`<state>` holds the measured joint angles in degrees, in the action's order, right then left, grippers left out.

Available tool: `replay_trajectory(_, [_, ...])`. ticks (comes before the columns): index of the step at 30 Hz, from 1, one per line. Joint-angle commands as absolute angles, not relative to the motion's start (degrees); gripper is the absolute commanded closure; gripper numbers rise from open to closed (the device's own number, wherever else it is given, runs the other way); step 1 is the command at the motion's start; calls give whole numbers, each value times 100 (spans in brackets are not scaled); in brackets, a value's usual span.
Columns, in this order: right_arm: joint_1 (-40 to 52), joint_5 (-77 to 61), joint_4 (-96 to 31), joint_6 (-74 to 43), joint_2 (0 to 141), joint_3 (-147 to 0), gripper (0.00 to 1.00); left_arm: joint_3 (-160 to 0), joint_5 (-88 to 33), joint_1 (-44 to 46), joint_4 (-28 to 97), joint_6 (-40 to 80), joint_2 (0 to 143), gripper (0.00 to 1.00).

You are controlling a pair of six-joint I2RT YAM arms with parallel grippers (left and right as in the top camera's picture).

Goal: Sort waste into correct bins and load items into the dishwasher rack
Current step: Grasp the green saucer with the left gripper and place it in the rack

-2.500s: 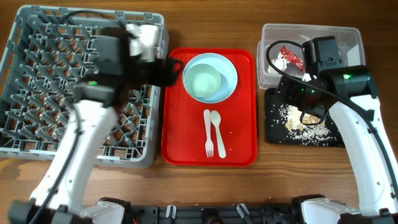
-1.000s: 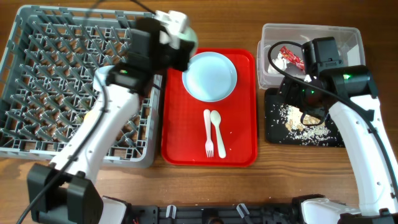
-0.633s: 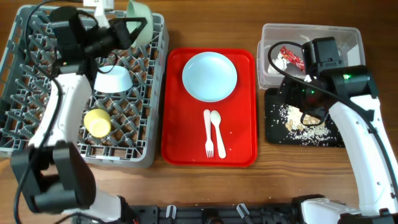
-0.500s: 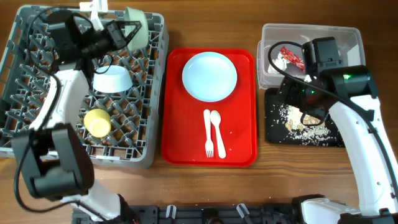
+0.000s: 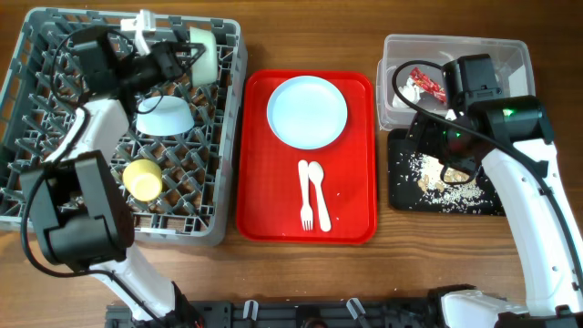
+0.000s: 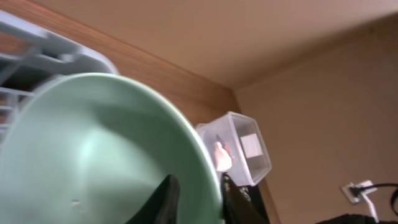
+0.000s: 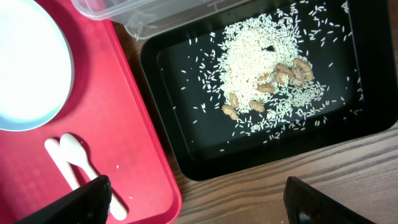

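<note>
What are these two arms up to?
Clearing up after a meal. The left gripper holds a pale green bowl by its rim at the far edge of the dishwasher rack, where a pale blue bowl and a yellow cup sit. The plate, fork and spoon wait on the red tray. The right gripper hangs open above the black tray of rice scraps.

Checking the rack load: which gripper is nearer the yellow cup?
Left. The left gripper, gripping the green bowl, is over the rack with the cup; the right gripper is by the black tray.
</note>
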<state>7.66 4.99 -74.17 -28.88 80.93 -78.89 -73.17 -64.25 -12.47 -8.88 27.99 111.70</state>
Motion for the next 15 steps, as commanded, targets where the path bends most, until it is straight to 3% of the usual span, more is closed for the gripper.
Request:
replay_trajectory(1, [753, 510, -7428, -2849, 8077, -7883, 11, -7363, -6361, -1662, -810, 2792, 11327, 59])
replay_trajectory(3, [753, 510, -7435, -2851, 8077, -7883, 11, -7363, -6364, -1846, -727, 2792, 11327, 53])
replay_trajectory(5, [753, 510, -7441, -2851, 8077, -7883, 11, -7363, -6366, -2060, -615, 2792, 11327, 54])
replay_trajectory(7, [753, 510, -7441, -2849, 8077, -7883, 11, -7363, -6412, -2189, -615, 2792, 11325, 41])
replay_trajectory(10, [753, 510, -7443, -2849, 8077, -7883, 11, -7363, -6495, -2397, -617, 2794, 11314, 0])
replay_trajectory(15, [753, 510, -7448, -2849, 8077, -7883, 11, -7363, -6514, -2759, -574, 2794, 11131, 0])
